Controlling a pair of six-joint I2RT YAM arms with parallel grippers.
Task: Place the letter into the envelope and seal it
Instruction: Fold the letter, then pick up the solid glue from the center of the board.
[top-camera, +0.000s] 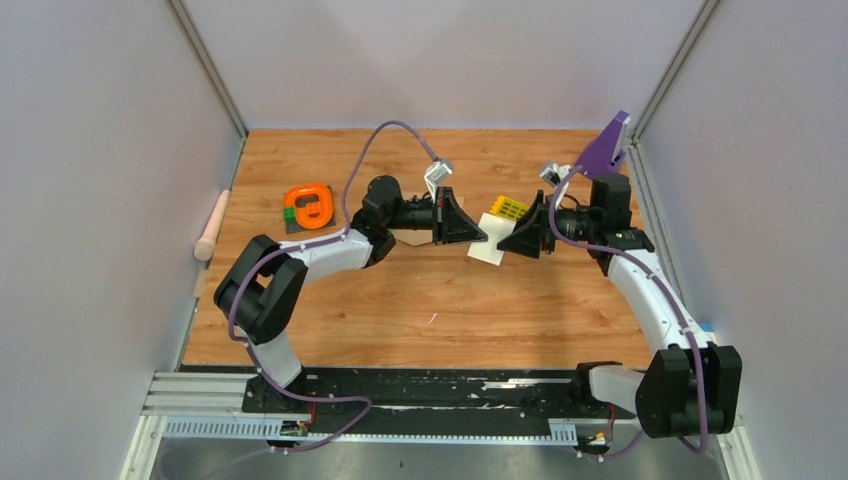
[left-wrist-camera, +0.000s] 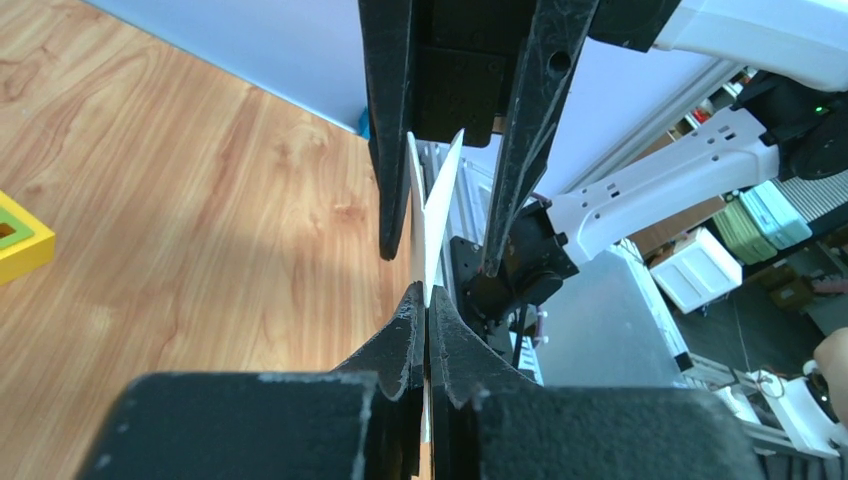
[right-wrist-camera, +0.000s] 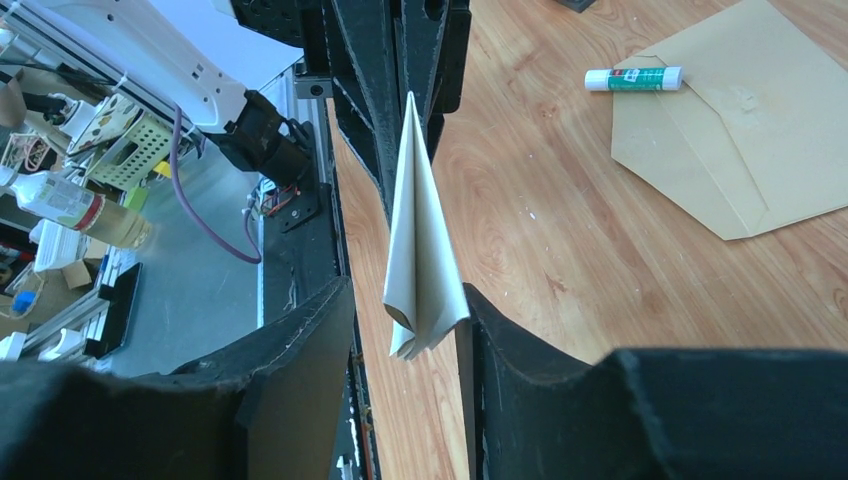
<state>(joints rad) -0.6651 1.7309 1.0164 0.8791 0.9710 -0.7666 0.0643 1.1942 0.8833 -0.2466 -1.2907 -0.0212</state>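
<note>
**Twin white-and-black arms strung with lilac cable**

The left arm (top-camera: 300, 255) and right arm (top-camera: 650, 290) share one build: smooth white link shells between chunky black joint housings. A lilac cable (top-camera: 400, 123) runs along each arm. The left gripper (top-camera: 483, 236) and right gripper (top-camera: 500, 245) are matte black triangular wedges, and their fingers (left-wrist-camera: 400, 340) taper to thin blades with rough, scuffed edges. A purple object stands at the table's back right corner. The bases are bolted to a scratched black plate (top-camera: 440, 385) on a ribbed aluminium rail (top-camera: 200, 400)

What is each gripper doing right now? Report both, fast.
Left gripper: shut on the letter.
Right gripper: open, jaws on either side of the letter, not clamping it.
</note>
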